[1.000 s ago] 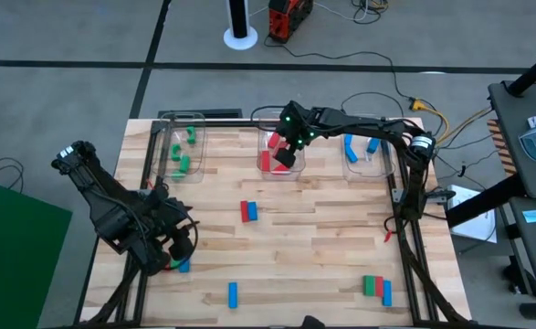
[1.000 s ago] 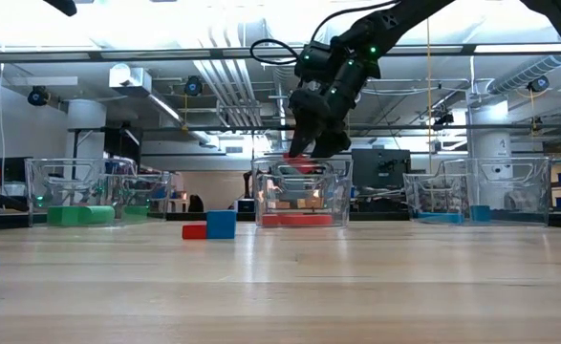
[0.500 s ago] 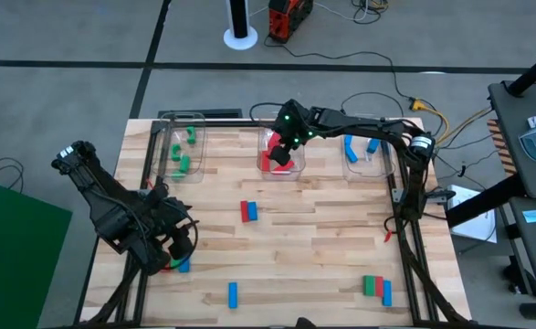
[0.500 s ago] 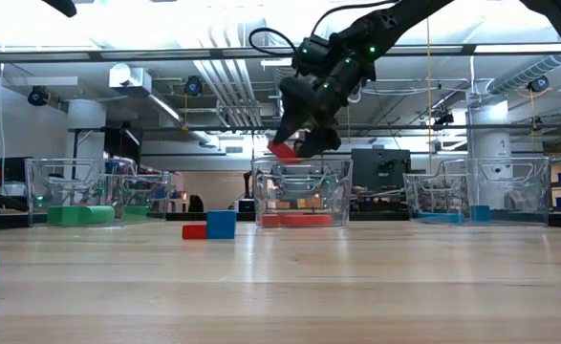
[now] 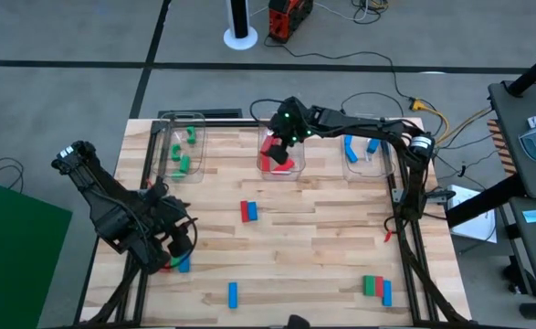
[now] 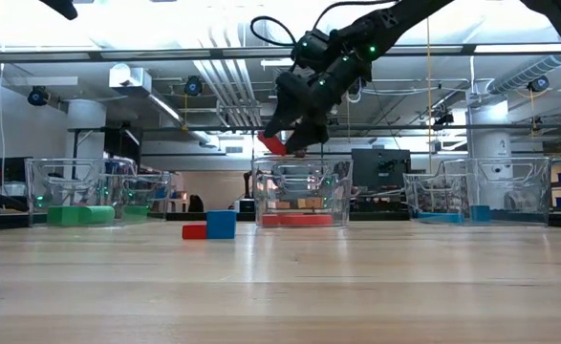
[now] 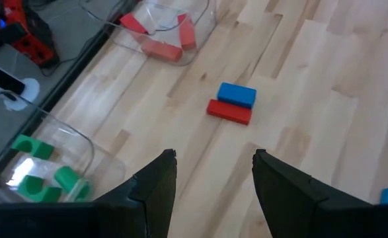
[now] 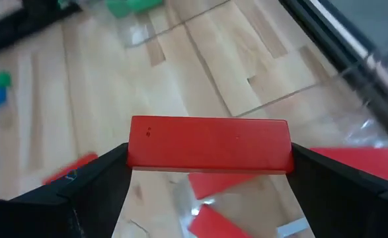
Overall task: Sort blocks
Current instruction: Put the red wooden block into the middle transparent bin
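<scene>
My right gripper (image 6: pixel 282 143) hangs above the middle clear bin (image 6: pixel 301 191), shut on a red block (image 8: pixel 209 144). That bin (image 5: pixel 292 169) holds more red blocks. Green blocks lie in the left bin (image 5: pixel 182 151) and blue ones in the right bin (image 5: pixel 363 151). A red and a blue block (image 5: pixel 248 211) lie side by side mid-table, and the left wrist view shows them (image 7: pixel 232 104) too. My left gripper (image 7: pixel 213 156) stands open near the table's left front, above the bare wood, with nothing between its fingers. My right gripper pinches the red block by its two short ends (image 8: pixel 135 143) between its two fingers (image 8: pixel 104 182). The fingers slant down toward the table's left. The block (image 6: pixel 273 144) spans the gap between the fingertips, tilted and lifted clear above the middle bin's rim.
A blue block (image 5: pixel 233 293) lies near the front edge, and a green, red and blue group (image 5: pixel 375 288) sits at the front right. A blue block (image 5: pixel 183 265) lies beside my left arm. A dark frame runs along the table's sides.
My right gripper has risen from the middle bin's rim and shifted a little toward the table's left, tipping as it went. The red block has gone up with it and now hangs clear above the bin.
</scene>
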`<action>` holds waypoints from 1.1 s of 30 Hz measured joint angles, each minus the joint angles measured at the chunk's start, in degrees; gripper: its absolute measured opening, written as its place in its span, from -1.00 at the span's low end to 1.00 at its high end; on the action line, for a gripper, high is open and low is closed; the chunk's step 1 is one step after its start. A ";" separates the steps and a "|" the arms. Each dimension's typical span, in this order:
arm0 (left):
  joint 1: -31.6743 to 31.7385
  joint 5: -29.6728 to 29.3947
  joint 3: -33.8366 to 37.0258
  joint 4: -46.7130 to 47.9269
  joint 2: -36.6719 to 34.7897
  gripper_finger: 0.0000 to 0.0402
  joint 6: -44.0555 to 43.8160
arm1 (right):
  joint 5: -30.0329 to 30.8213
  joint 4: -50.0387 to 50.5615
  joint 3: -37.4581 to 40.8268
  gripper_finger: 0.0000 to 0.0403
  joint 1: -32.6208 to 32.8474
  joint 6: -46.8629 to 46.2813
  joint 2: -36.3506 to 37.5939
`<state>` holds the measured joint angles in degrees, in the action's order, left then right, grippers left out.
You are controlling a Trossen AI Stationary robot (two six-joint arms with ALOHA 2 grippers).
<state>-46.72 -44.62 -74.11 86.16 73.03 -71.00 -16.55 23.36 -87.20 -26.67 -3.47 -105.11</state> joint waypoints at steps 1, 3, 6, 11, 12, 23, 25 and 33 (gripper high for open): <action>0.05 0.00 0.00 0.45 -0.02 -0.12 -0.01 | 0.03 -0.13 0.00 0.82 0.06 -2.51 0.02; 0.12 0.00 0.00 0.47 -0.02 -0.12 -0.14 | -0.03 -0.11 0.00 0.82 0.06 -6.95 0.02; 0.12 0.00 0.00 0.50 -0.10 -0.12 -1.63 | -0.01 -0.93 0.00 0.82 0.06 -9.51 0.02; 0.65 0.00 0.00 0.51 -0.11 -0.12 -5.81 | -0.44 -0.73 0.00 0.82 0.04 -13.87 0.02; 0.76 0.02 0.00 0.50 -0.11 -0.12 -6.74 | -0.42 -0.77 0.00 0.82 0.04 -13.70 0.02; 2.19 0.14 0.00 0.97 -0.13 -0.12 -11.38 | 3.57 2.60 0.00 0.82 -1.31 -9.05 -1.56; 2.54 0.15 0.00 0.95 -0.13 -0.12 -11.61 | 4.74 3.36 0.04 0.82 -1.88 -3.43 -1.56; 3.82 0.18 0.00 1.66 -0.15 -0.12 -11.61 | 4.62 3.80 0.04 0.82 -2.48 1.74 -1.56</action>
<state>-42.90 -44.45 -74.11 87.81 72.88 -82.61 -11.93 27.15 -87.15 -29.15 -1.73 -106.67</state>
